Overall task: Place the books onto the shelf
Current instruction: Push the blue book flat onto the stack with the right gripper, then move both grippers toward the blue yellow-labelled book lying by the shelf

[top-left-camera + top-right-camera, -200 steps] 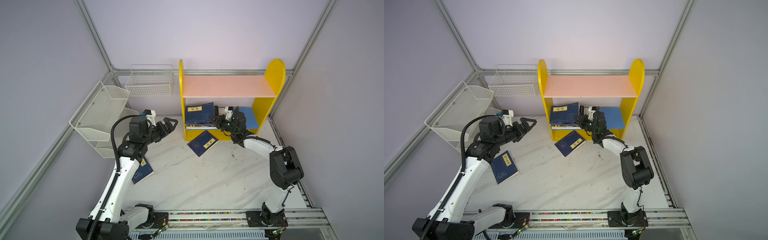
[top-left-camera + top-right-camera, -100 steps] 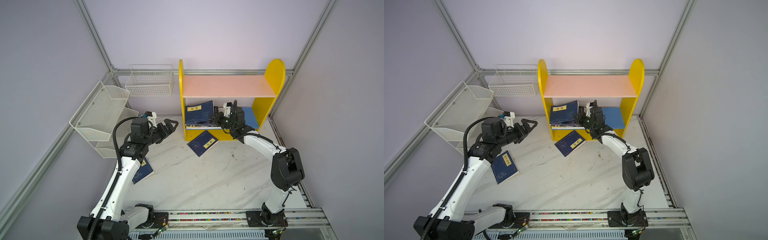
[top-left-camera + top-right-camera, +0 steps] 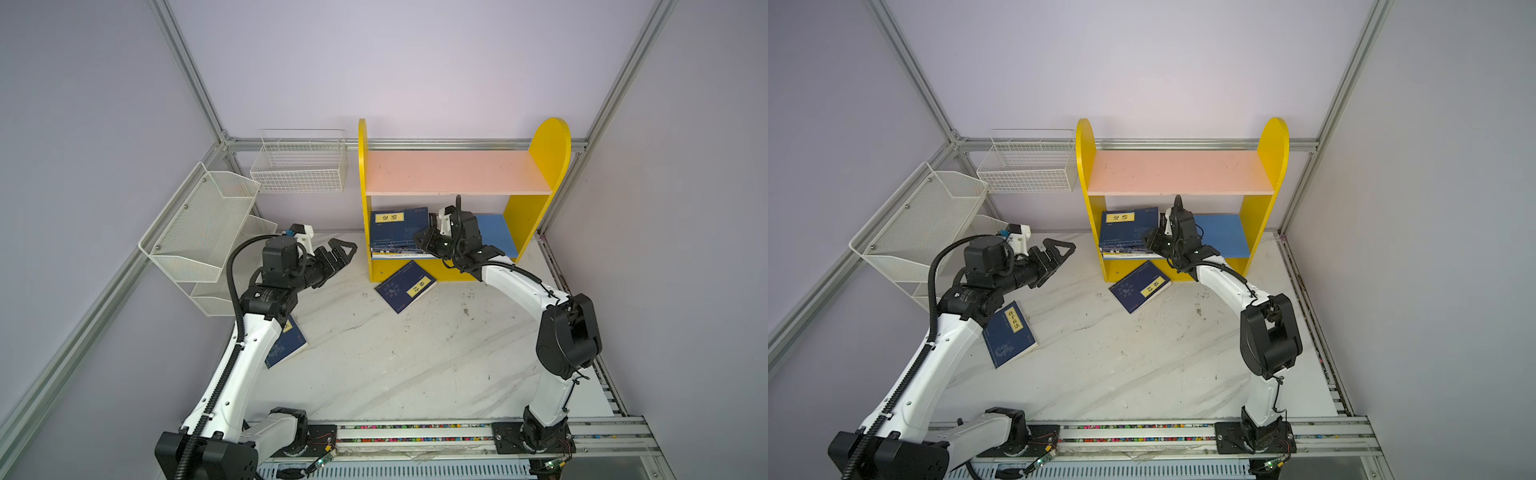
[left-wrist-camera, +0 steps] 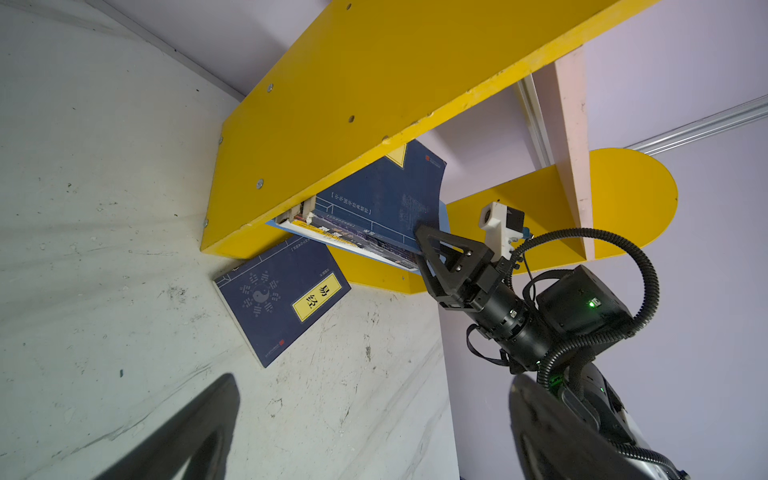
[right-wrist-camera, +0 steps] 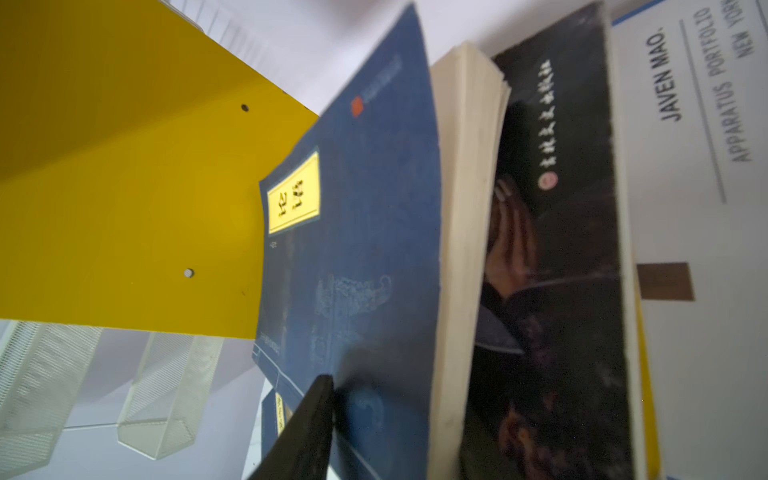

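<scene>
In both top views the left jaws gape wide and empty at centre-left, with a navy book (image 3: 1011,334) flat on the desk (image 3: 1142,365) under that arm's forearm (image 3: 257,345), and a second navy book (image 3: 407,286) lies mid-frame at the foot of the shelf (image 3: 544,166). Just right, the right jaws sit at the edge of the stack (image 3: 395,241) on the blue lower board (image 3: 496,232), one finger (image 5: 307,424) on the top cover; gripping or not, I cannot tell. Best to back out level under the pink board (image 3: 453,170) without dragging that curled cover, the right arm (image 3: 515,286) reaching in low from lower right.
</scene>
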You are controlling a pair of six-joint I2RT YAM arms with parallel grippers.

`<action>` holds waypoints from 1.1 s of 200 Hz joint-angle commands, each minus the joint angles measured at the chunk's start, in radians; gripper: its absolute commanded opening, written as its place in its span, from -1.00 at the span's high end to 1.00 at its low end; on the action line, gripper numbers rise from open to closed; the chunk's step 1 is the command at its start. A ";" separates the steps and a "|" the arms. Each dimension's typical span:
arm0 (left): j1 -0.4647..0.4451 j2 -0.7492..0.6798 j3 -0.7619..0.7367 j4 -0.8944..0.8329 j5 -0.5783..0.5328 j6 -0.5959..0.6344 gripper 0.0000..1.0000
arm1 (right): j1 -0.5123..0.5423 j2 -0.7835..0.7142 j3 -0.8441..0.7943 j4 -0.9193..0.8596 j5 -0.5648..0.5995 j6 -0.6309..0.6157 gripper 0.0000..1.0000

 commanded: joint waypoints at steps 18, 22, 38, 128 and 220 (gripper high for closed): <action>0.010 -0.013 -0.034 0.040 0.018 -0.011 -0.99 | 0.021 0.025 0.075 -0.084 0.031 -0.082 -0.03; 0.010 -0.014 -0.034 0.040 0.018 -0.011 -0.99 | 0.020 0.025 0.079 -0.091 0.036 -0.087 -0.11; 0.011 -0.016 -0.037 0.040 0.017 -0.009 -0.99 | 0.024 0.023 0.091 -0.115 0.061 -0.105 -0.22; 0.013 -0.015 -0.038 0.049 0.021 -0.012 -0.99 | 0.048 0.012 0.167 -0.275 0.264 -0.260 -0.60; 0.003 -0.025 -0.146 0.045 0.023 -0.023 -0.99 | 0.048 -0.229 -0.053 -0.186 0.278 -0.267 -0.63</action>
